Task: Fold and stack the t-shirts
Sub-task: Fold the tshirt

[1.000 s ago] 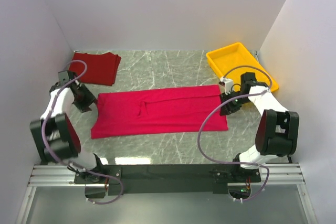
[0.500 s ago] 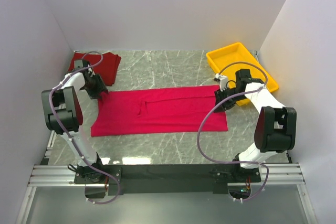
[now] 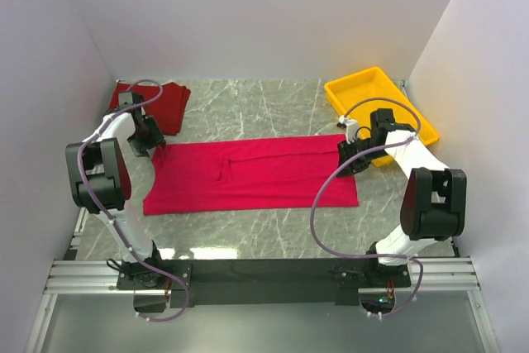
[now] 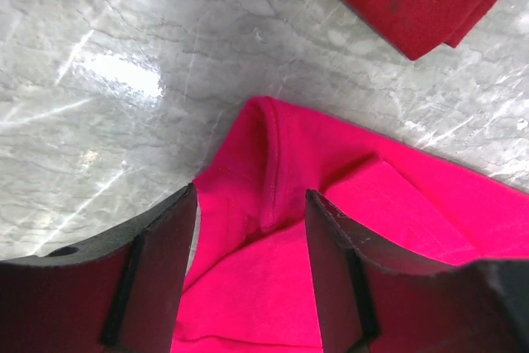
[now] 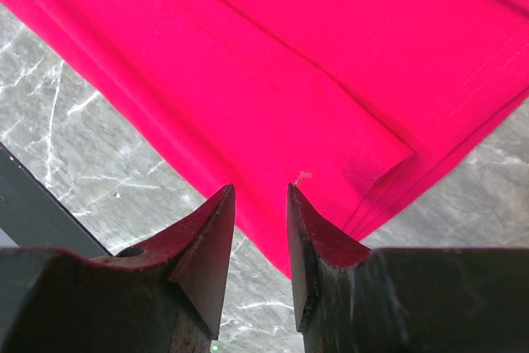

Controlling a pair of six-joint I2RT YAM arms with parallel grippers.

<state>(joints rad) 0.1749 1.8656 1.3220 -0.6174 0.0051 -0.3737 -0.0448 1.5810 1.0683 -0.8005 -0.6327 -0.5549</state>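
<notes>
The bright crimson t-shirt (image 3: 256,175) lies spread flat across the middle of the marble table (image 3: 248,105). The darker maroon t-shirt (image 3: 165,105) is folded in the far left corner, well apart from the yellow tray (image 3: 372,97) at the far right. The left gripper (image 4: 248,196) has its fingers spread wide over the crimson shirt's rumpled far-left corner. The right gripper (image 5: 260,188) hovers at the crimson shirt's right end, fingers parted by a narrow gap and pinching nothing.
</notes>
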